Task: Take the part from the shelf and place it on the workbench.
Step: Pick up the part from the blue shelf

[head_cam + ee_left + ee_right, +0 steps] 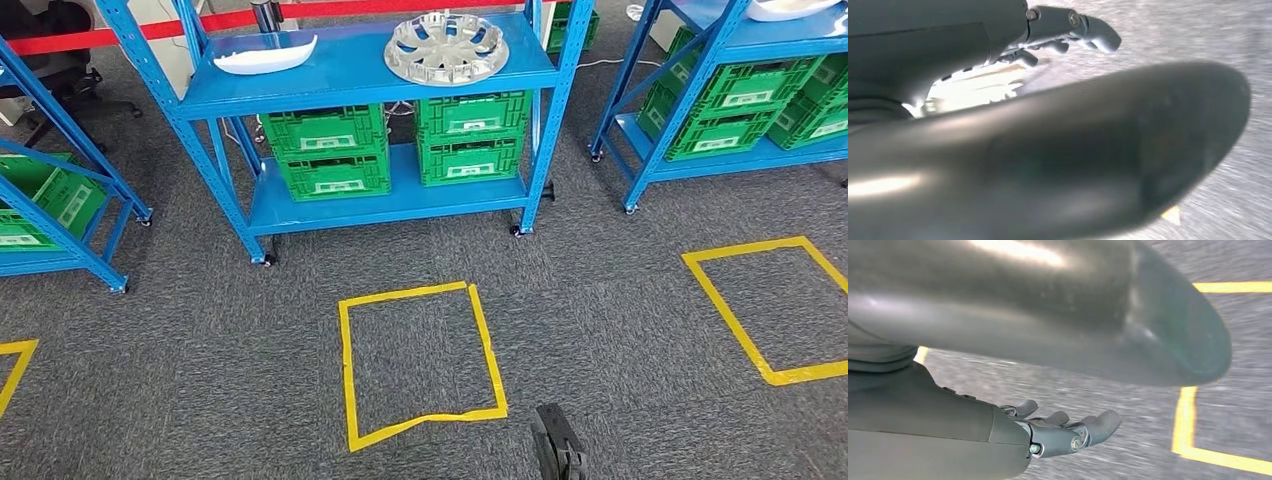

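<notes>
from my head view, going left to right along the top shelf of the blue metal shelf unit [370,85]: a white curved plastic shell [265,55] lies at upper left, its long axis running across the frame, then the round silver spoked wheel cover [446,47] at upper centre (i can't tell which is the part wanted). both sit well ahead of me, beyond the yellow tape square [420,362] on the grey carpet. my left hand [1068,32] and right hand [1063,432] hang low by the floor, fingers loosely apart, holding nothing. neither looks clearly nearer.
</notes>
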Tool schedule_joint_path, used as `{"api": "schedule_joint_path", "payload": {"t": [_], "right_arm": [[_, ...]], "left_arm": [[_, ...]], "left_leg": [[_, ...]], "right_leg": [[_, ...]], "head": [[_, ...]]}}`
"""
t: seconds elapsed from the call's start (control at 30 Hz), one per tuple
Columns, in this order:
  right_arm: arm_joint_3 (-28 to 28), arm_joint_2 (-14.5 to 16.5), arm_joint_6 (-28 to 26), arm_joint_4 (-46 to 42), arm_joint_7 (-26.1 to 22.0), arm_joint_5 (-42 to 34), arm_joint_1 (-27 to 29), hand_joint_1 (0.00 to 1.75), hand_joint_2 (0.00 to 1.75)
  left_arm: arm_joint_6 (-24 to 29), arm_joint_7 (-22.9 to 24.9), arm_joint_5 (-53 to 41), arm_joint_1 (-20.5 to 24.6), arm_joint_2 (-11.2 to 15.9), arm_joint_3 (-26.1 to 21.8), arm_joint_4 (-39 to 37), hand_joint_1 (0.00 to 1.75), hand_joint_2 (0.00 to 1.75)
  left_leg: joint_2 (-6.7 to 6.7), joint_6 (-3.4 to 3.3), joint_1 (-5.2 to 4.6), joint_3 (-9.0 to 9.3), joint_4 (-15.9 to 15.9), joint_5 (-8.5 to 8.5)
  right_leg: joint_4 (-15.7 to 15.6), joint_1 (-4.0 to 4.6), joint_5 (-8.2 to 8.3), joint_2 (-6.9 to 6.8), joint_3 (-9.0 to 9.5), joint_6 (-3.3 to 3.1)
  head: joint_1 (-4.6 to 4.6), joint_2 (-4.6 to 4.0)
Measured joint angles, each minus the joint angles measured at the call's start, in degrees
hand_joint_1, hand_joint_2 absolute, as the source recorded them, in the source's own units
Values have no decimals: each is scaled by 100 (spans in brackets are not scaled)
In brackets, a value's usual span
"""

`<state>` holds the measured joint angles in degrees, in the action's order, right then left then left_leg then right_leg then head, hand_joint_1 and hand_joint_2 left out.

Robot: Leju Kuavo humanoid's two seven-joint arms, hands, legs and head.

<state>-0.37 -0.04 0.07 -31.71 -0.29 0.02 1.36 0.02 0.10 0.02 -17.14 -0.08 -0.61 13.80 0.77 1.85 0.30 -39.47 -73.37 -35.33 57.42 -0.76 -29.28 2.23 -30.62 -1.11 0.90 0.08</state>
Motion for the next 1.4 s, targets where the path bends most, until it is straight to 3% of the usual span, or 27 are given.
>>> {"api": "schedule_joint_path", "payload": {"t": [0.07,0.13,0.23,0.3,0.33,0.4,0.43,0.47,0.5,0.53,0.6,0.67,0.77,0.83,0.93,0.97,1.0,1.03,1.1,1.13,1.17,1.3,1.37,1.4], "right_arm": [[0,1,0,-1,8,0,62,0,0],[-1,1,0,139,12,0,257,0,0],[0,2,1,584,18,0,681,0,0],[0,4,3,933,24,0,998,0,0],[0,5,4,1113,25,0,1150,0,0],[0,0,4,1475,27,0,1421,0,0],[0,-4,3,1623,27,0,1531,0,0],[0,-8,2,1735,28,0,1618,0,0],[0,-10,1,1801,27,0,1662,0,0],[0,-10,0,1827,25,0,1659,0,0],[0,-11,1,1762,15,0,1516,0,0],[0,-9,2,1552,5,0,1256,0,0],[0,1,2,1060,-2,0,794,0,0],[0,10,1,676,-1,0,480,0,0],[0,11,0,160,0,0,88,0,0],[0,11,0,51,0,0,12,0,0],[0,11,0,-20,1,0,-29,0,0],[0,11,0,-54,4,0,-32,0,0],[-1,12,0,-9,9,0,77,0,0],[-2,12,0,71,13,0,178,0,0],[-2,12,0,185,14,0,303,0,0],[-1,19,1,828,25,0,915,0,0],[0,18,2,1220,26,0,1247,0,0],[0,14,2,1415,26,0,1394,0,0]], "left_arm": [[0,-5,0,46,5,0,16,0,0],[0,-13,0,247,-4,0,191,0,0],[0,-25,0,705,-21,0,674,0,0],[0,-35,0,1013,-30,0,1054,0,0],[0,-40,0,1160,-31,0,1242,0,0],[0,-47,0,1426,-28,-1,1599,0,0],[1,-50,0,1528,-25,-2,1740,0,0],[1,-51,0,1598,-22,-2,1849,0,0],[1,-51,0,1628,-19,-3,1913,0,0],[1,-50,0,1618,-17,-3,1930,0,0],[0,-37,0,1488,-24,-3,1835,0,0],[0,-22,0,1256,-33,-2,1605,0,0],[1,-9,0,817,-48,-2,1106,0,0],[0,-5,0,504,-56,-1,726,0,0],[0,-3,0,117,-32,0,178,0,0],[0,-2,0,23,-19,0,59,0,0],[0,-2,0,-37,-8,0,-17,0,0],[0,-3,0,-52,0,0,-51,0,0],[0,-9,0,55,4,0,10,0,0],[0,-13,0,164,-1,0,103,0,0],[0,-18,0,297,-7,0,228,0,0],[0,-32,0,925,-29,0,935,0,0],[0,-43,0,1253,-32,0,1344,0,0],[0,-48,0,1401,-29,-1,1536,0,0]], "left_leg": [[-44,13,31,345,780,458],[-84,-22,35,660,1382,702],[-62,-151,10,731,1486,708],[-22,-225,14,767,1519,704],[-3,-257,20,788,1531,701],[43,-302,3,801,1527,668],[72,-315,-11,810,1522,650],[100,-322,-25,829,1519,628],[122,-323,-36,859,1516,604],[134,-320,-47,901,1516,576],[116,-301,-67,970,1518,505],[83,-260,-75,1005,1530,438],[40,-179,-76,1066,1546,385],[13,-116,-76,952,1245,218],[-8,-36,-25,310,153,-225],[-9,-17,-11,147,-58,-230],[-12,0,1,93,-42,-101],[-18,14,13,158,206,131],[-48,29,29,491,1001,616],[-61,5,30,623,1280,739],[-69,-29,24,693,1424,779],[-20,-192,12,719,1482,730],[21,-254,24,759,1508,711],[41,-273,20,771,1507,690]], "right_leg": [[-1,-20,-53,-25,72,47],[-4,-16,-123,-72,115,114],[-34,-12,-179,-121,163,225],[123,-21,-281,-138,127,282],[371,-21,-411,-142,6,300],[1188,-15,-760,-147,-471,309],[1545,-11,-860,-147,-706,305],[1723,-5,-844,-147,-857,293],[1643,6,-695,-148,-879,270],[1335,21,-455,-150,-778,236],[511,71,-3,-169,-431,152],[127,109,133,-189,-230,95],[66,108,110,-162,-168,36],[-10,66,111,-134,-86,-13],[-24,45,45,-67,-1,-47],[-20,40,14,-39,31,-41],[-18,32,-22,-19,75,-28],[-17,20,-62,-11,129,-8],[-17,6,-154,-35,230,49],[-18,6,-197,-54,259,83],[-23,10,-228,-71,273,115],[22,9,-321,-111,295,239],[529,4,-564,-134,34,288],[960,6,-738,-141,-224,301]], "head": [[6,1],[21,1],[15,0],[2,-1],[-9,-1],[-27,-1],[-31,-1],[-33,-1],[-36,-1],[-39,-1],[-42,0],[-41,1],[-44,0],[-14,-1],[16,0],[17,0],[17,1],[17,0],[24,0],[31,-1],[32,0],[22,1],[-2,0],[-14,-1]]}}
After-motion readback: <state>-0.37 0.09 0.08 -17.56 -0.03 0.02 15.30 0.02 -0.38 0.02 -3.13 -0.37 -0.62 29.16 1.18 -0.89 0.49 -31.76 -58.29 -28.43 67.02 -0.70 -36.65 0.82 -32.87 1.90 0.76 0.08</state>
